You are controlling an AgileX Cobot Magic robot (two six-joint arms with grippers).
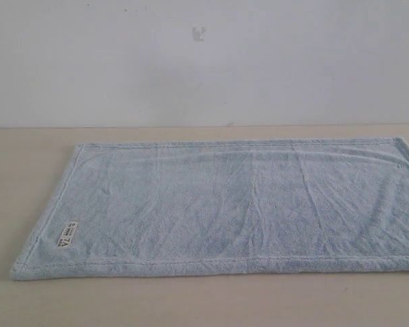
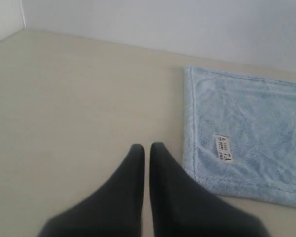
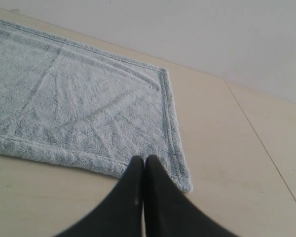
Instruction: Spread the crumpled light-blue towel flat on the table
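Observation:
The light-blue towel [image 1: 238, 204] lies spread out flat on the beige table [image 1: 27, 157], with only faint creases and its white label [image 1: 67, 234] near the front left corner. Neither gripper appears in the exterior view. In the left wrist view my left gripper [image 2: 146, 148] is shut and empty, hovering over bare table [image 2: 64, 108] just beside the towel [image 2: 251, 133] corner that carries the label [image 2: 223, 148]. In the right wrist view my right gripper [image 3: 143, 161] is shut, its tips over the hem of the towel [image 3: 79, 108] near a corner, holding nothing.
A pale wall [image 1: 204, 61] rises behind the table's back edge. A thin seam [image 3: 266, 148] runs across the tabletop beyond the towel's corner in the right wrist view. The towel's right end runs out of the exterior view.

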